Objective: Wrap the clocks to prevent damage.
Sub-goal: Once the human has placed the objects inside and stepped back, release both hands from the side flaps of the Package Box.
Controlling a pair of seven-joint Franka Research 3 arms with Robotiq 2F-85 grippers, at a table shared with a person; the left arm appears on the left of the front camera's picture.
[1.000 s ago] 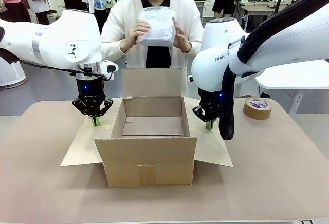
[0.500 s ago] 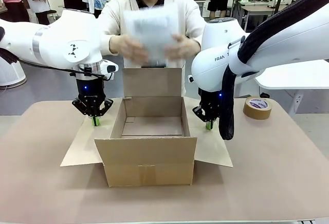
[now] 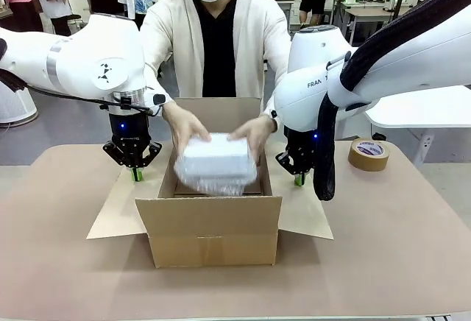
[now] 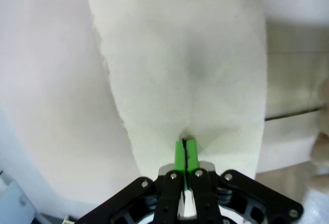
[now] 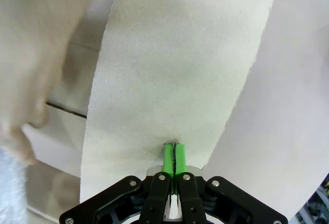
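A person's two hands hold a bundle in bubble wrap point(image 3: 215, 163) at the mouth of the open cardboard box point(image 3: 213, 225). The wrap hides what is inside, so no clock shows. My left gripper point(image 3: 137, 174) is shut, with its tips down on the box's left flap point(image 3: 118, 210). In the left wrist view the gripper point(image 4: 185, 142) touches the pale flap point(image 4: 180, 54). My right gripper point(image 3: 299, 180) is also shut and rests on the right flap point(image 3: 307, 214). The right wrist view has the gripper point(image 5: 175, 146) on the flap point(image 5: 180, 54) and a blurred hand point(image 5: 31, 70) beside it.
A roll of brown tape point(image 3: 368, 154) lies on the table at the right, behind my right arm. The box's back flap point(image 3: 218, 117) stands upright in front of the person. Brown tabletop point(image 3: 383, 262) spreads around the box.
The person has brought the wrapped bundle down from chest height to the mouth of the box. Neither arm has moved.
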